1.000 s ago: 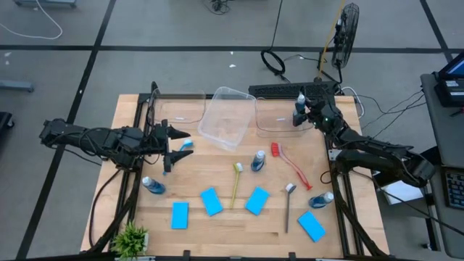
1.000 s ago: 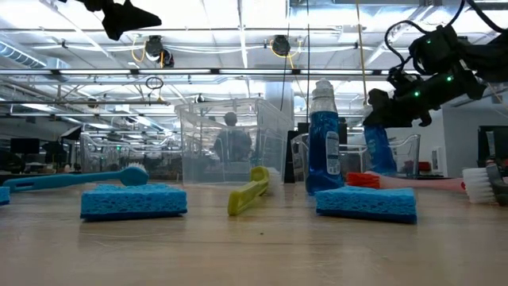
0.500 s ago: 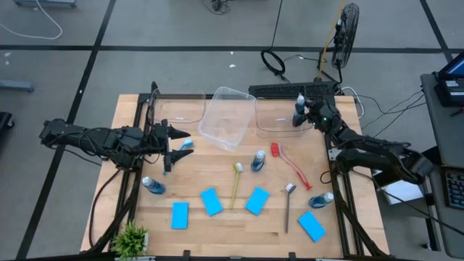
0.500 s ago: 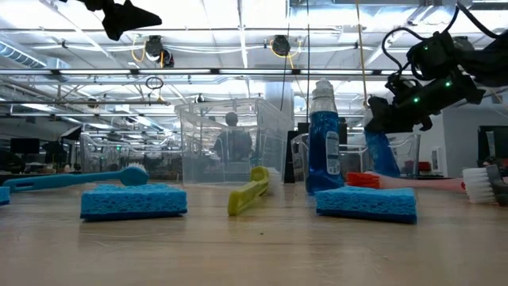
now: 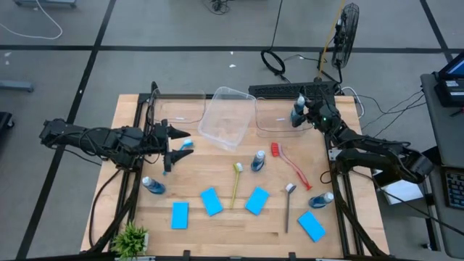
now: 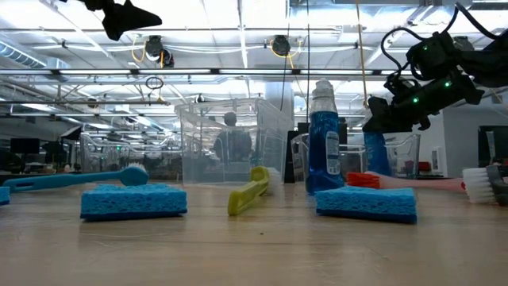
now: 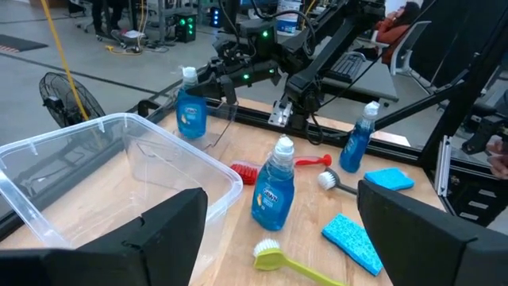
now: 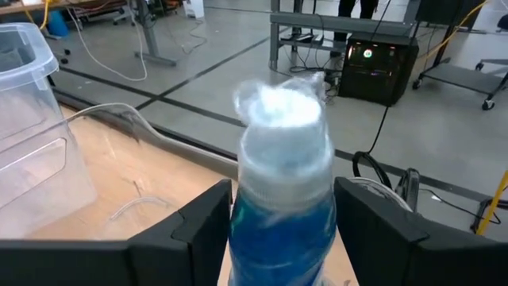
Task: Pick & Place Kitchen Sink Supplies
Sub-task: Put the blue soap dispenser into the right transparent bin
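High view shows the right gripper (image 5: 300, 116) at the far right of the table, over a clear tub (image 5: 279, 116). Its fingers are opening around a small bottle of blue liquid (image 8: 279, 183), which stands upright in that tub. The job looks only just begun, since this bottle is only now being let go.

Three more bottles (image 5: 258, 161) are left on the wood. Four blue sponges (image 5: 211, 201) lie near the front edge. The yellow brush (image 5: 235, 185), red brush (image 5: 290, 164), grey brush (image 5: 288, 205) and blue brush (image 5: 184, 146) are left too.

The left gripper (image 5: 171, 145) waits on the left side, fingers apart and holding nothing.
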Controlling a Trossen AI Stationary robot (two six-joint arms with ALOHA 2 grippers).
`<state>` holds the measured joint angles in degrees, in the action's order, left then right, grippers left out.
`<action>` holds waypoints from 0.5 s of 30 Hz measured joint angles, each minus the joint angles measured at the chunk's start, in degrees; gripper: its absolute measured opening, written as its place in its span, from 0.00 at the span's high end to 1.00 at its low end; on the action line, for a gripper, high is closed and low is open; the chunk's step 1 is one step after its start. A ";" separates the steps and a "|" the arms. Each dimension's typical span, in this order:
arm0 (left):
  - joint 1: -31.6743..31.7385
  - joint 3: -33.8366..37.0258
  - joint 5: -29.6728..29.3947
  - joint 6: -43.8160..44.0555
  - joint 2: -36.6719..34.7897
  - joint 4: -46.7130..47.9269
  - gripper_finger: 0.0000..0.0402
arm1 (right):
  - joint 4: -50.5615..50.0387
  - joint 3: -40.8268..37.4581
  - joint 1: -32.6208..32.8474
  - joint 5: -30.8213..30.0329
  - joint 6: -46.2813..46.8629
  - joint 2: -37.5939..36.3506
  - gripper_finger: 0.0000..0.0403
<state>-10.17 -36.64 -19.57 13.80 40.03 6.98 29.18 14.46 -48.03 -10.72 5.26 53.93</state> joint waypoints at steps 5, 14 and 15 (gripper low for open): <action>0.00 0.00 0.00 0.24 0.00 0.00 0.20 | -0.13 0.09 0.00 -0.13 -0.02 -0.04 0.48; 0.00 0.00 0.04 0.33 0.00 0.02 0.22 | -0.17 0.09 0.00 -0.13 -0.02 -0.06 0.48; 0.00 0.00 0.04 0.33 0.00 0.02 0.22 | -0.12 0.09 0.00 -0.11 -0.02 -0.19 0.48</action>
<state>-10.17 -36.64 -19.53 14.13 40.03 7.01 29.05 14.55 -48.03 -10.83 5.23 53.74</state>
